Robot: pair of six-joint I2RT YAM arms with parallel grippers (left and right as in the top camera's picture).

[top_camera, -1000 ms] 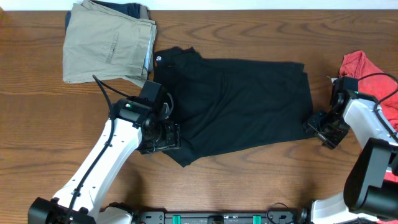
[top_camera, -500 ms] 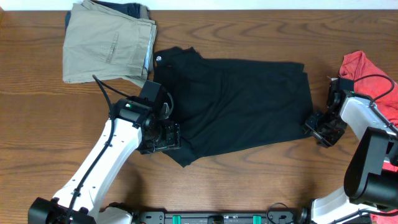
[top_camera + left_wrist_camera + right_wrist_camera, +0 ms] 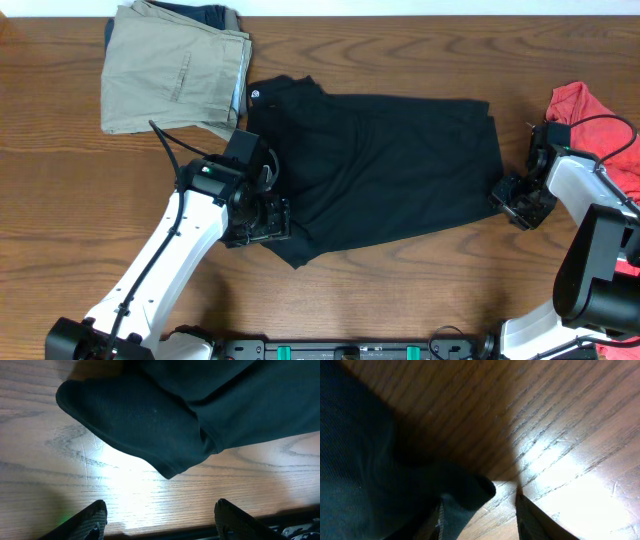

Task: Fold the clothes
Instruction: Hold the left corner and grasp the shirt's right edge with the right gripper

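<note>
The black garment (image 3: 375, 165) lies spread flat mid-table (image 3: 400, 290), its long side running 9 to 3 o'clock. My left gripper (image 3: 162, 520) sits at the garment's 8 o'clock corner, jaws wide apart over bare wood and holding nothing. My right gripper (image 3: 480, 517) is at its 3 o'clock edge, jaws partly apart around a cloth corner, with wood showing beside one finger, so not clamped. Khaki trousers (image 3: 170, 75) lie at 10 o'clock and a red shirt (image 3: 590, 105) at 3.
</note>
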